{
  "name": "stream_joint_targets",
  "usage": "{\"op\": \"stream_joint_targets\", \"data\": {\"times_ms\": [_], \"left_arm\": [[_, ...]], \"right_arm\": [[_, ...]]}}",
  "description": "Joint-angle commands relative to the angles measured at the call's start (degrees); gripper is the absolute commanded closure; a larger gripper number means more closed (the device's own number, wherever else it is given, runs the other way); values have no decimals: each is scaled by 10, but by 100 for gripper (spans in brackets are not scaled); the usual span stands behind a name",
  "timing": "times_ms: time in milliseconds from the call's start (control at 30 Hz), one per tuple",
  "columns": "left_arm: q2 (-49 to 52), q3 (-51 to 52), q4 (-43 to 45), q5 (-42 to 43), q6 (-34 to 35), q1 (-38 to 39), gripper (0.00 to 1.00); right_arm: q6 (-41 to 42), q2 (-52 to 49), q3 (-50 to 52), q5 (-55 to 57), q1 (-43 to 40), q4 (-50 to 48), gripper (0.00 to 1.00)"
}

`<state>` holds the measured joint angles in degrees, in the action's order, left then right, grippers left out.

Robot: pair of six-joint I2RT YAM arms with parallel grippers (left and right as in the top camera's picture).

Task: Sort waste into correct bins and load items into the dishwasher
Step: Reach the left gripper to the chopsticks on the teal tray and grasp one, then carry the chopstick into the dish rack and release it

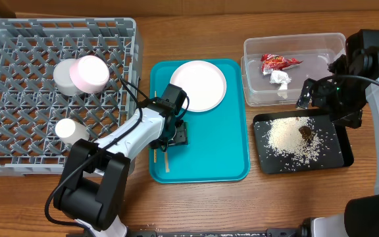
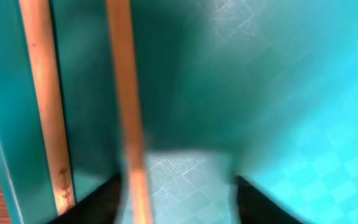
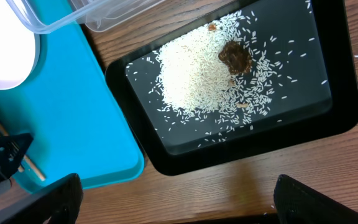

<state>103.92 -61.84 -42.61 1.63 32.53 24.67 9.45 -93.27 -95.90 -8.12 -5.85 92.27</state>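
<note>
- Left claw (image 1: 175,135), in the overhead view, hangs low over the teal tray (image 1: 209,151), just beside the chopsticks (image 1: 160,155) near the tray's left edge. Whether it is spread cannot be told from up here.
- On the same tray lies the plate (image 1: 198,85), while the bowls (image 1: 83,74) and cup (image 1: 67,129) sit in the dish rack (image 1: 18,59).
- Right claw (image 1: 311,94) hovers between the clear tub (image 1: 295,38), which holds the wrapper (image 1: 279,61) and tissue (image 1: 281,79), and the black tray (image 1: 334,155) of rice (image 1: 291,138).
- From the left wrist, the claw proves open and empty, its fingers (image 2: 89,202) close to the tray floor.
- One chopstick (image 2: 129,106) runs into the gap, hard by the finger nearer the tray wall; the other chopstick (image 2: 45,106) lies outside that finger.
- To take both, the claw would likely do best to shift slightly towards the wall, then close squarely and low so the sticks do not skate apart.
- From the right wrist, the right claw stands spread wide, holding nothing, above the bench (image 3: 229,193) beside the black tray with its rice and brown scrap (image 3: 235,57).
</note>
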Motion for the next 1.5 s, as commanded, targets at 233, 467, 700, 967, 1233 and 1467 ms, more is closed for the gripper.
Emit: {"op": "stream_joint_targets", "data": {"times_ms": [233,467,700,967,1233,1467], "left_arm": [[9,7,-9,-6,-8,2,89],[9,7,-11,-4,-2,1,96],[-7,-40,-56,-13,-14,-6,96],[-71,-149,-134,-42,-64,-25,96],[-85,-167,-143,-46,-86,-51,67],[-38,-104,-104,-17,-93,-21,53]], "right_arm": [[6,8,-15,3,1,1,0],[6,8,-15,3,1,2,0],[6,8,-15,3,1,3,0],[6,8,-15,3,1,3,0],[6,8,-15,3,1,3,0],[6,8,-15,3,1,2,0]]}}
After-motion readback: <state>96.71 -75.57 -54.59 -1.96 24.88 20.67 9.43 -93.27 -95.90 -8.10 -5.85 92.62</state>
